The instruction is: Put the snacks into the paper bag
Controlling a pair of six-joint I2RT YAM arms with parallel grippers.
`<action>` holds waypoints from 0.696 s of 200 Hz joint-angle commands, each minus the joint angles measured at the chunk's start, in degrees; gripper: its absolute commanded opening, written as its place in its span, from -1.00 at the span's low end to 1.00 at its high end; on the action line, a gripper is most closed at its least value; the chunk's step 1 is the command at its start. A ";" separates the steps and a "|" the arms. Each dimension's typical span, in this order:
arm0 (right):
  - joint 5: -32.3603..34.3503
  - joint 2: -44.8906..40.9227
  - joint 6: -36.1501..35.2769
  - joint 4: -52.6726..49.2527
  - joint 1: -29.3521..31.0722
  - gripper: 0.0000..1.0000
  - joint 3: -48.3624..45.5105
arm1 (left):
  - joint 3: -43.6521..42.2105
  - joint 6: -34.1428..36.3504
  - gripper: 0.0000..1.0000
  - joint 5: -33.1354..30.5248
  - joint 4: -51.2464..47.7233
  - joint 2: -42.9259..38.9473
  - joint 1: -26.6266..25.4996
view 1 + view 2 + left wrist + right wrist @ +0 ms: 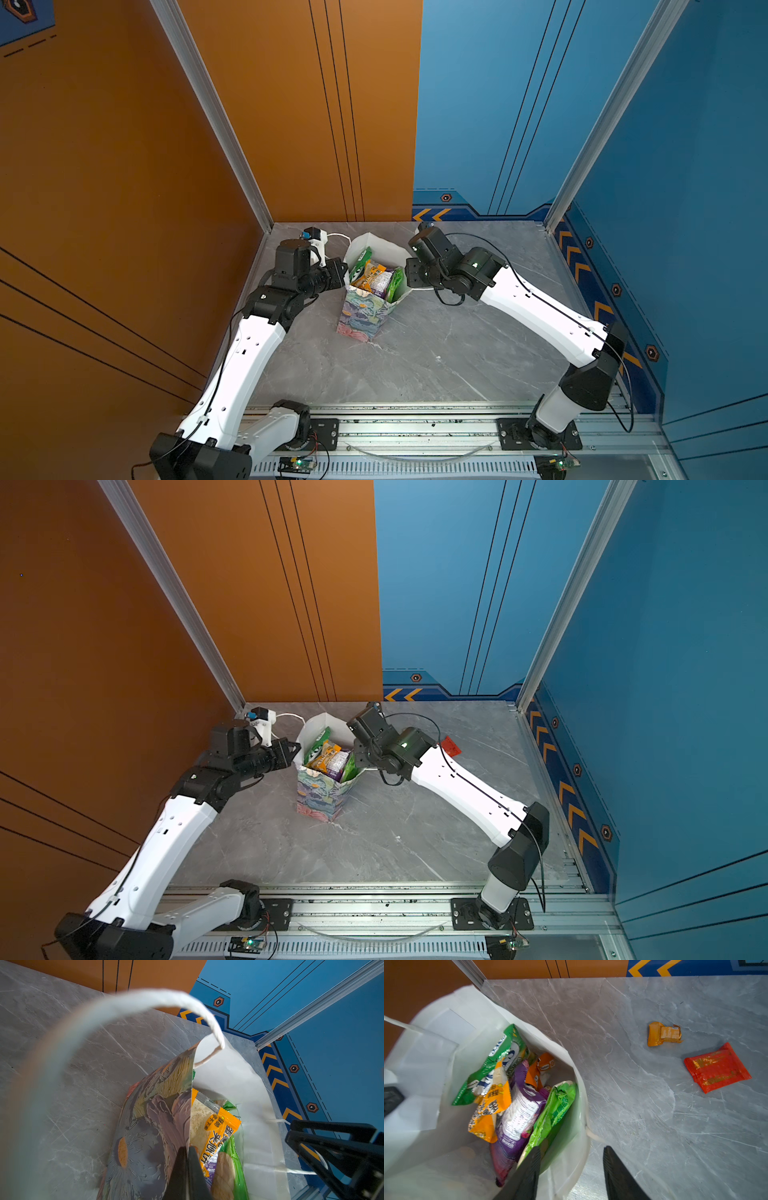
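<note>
Two snacks (717,1068) out; left pincer (187,1149) tight on bag (360,316), right pincer (572,1148) apart, maybe astride.

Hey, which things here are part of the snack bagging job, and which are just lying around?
Job:
paper bag
left gripper, shut on the bag's rim
right gripper, open at the bag's mouth
packets inside the bag
red packet and small orange packet, both on the table

Just there:
front rail
circuit boards at its near edge
</note>
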 commanded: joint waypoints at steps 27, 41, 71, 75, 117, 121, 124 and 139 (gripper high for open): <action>1.80 0.15 1.57 0.41 0.02 0.11 -1.82 | 0.86 0.02 -1.00 1.37 5.47 -0.83 0.56; 0.79 1.20 1.48 0.38 -0.02 0.11 -1.24 | 0.90 -0.03 -1.00 1.45 5.46 -0.80 0.56; -2.43 3.90 1.17 0.27 0.05 0.06 0.39 | 0.89 -0.03 -1.00 1.36 5.46 -0.89 0.55; -2.73 4.33 1.13 0.20 0.01 0.05 0.77 | 0.85 0.04 -1.00 1.37 5.44 -0.93 0.54; -3.80 6.49 0.56 -1.38 -0.03 -0.23 3.76 | 0.82 0.07 -1.00 1.34 5.46 -0.84 0.56; -3.82 6.66 0.51 -1.56 0.01 -0.26 4.16 | 0.89 0.03 -1.00 1.45 5.46 -0.81 0.56; -3.83 6.83 0.44 -1.82 0.00 -0.29 4.44 | 0.89 0.07 -1.00 1.44 5.46 -0.76 0.56; -5.58 7.59 0.04 -2.66 -0.16 -0.40 5.83 | 0.95 0.24 -1.00 1.44 5.46 -0.69 0.57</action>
